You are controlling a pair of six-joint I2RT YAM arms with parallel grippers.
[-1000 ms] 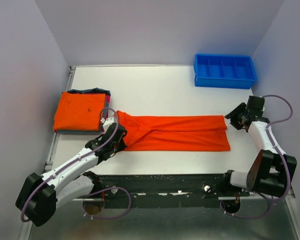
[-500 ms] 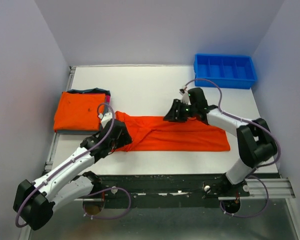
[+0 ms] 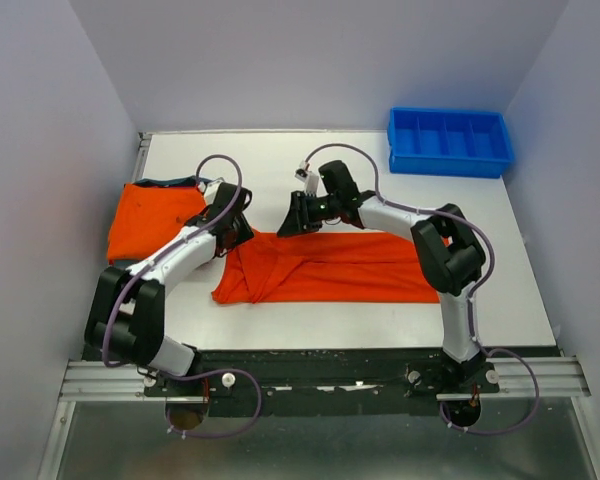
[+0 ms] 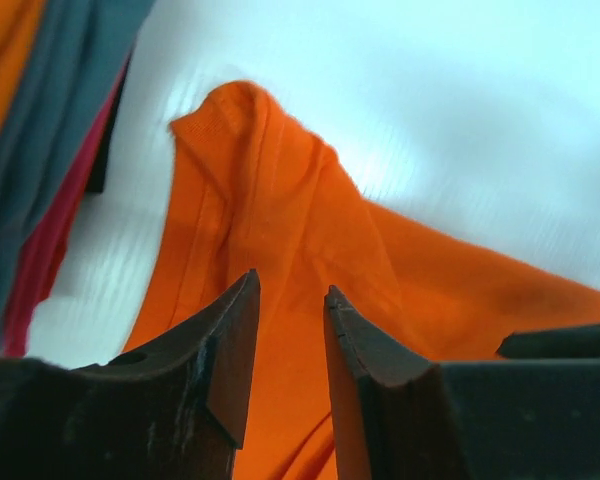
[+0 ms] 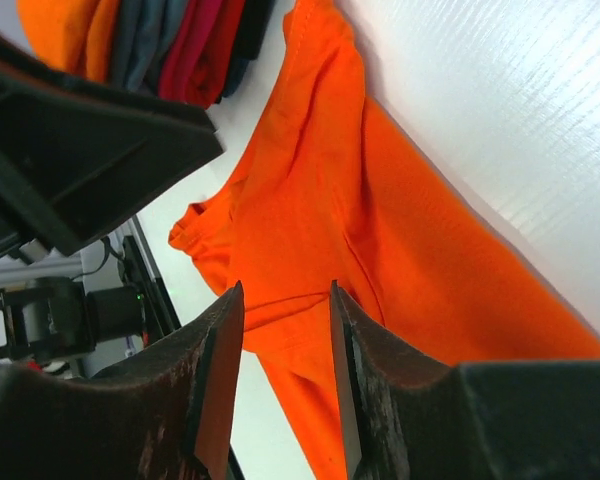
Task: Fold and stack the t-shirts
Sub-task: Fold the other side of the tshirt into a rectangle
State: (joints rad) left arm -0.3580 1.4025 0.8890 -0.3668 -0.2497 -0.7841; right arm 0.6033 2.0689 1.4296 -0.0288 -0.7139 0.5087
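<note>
1. Orange t-shirt [image 3: 360, 278] lies lengthwise on the worktop [image 3: 280, 165], already narrowed into a long band. The stack of folded t-shirts [image 3: 152, 225] sits just beside its left end, with teal and pink-red edges showing under the orange top layer.
2. Left claw [image 4: 291, 282] and right claw [image 5: 286, 288] hang close together over the band's left end, on the far edge. My guess is they are set to take that end for a crosswise fold.
3. Both claws stand narrowly parted with nothing pinched. Orange cloth shows through each gap.
4. Half a second ago, the left claw was at the near-left corner and the right claw was over mid-band. Both are now up by the stack, and the near-left corner flares outward.
5. Blue bin [image 3: 450, 140] sits well apart, in the far right corner.
</note>
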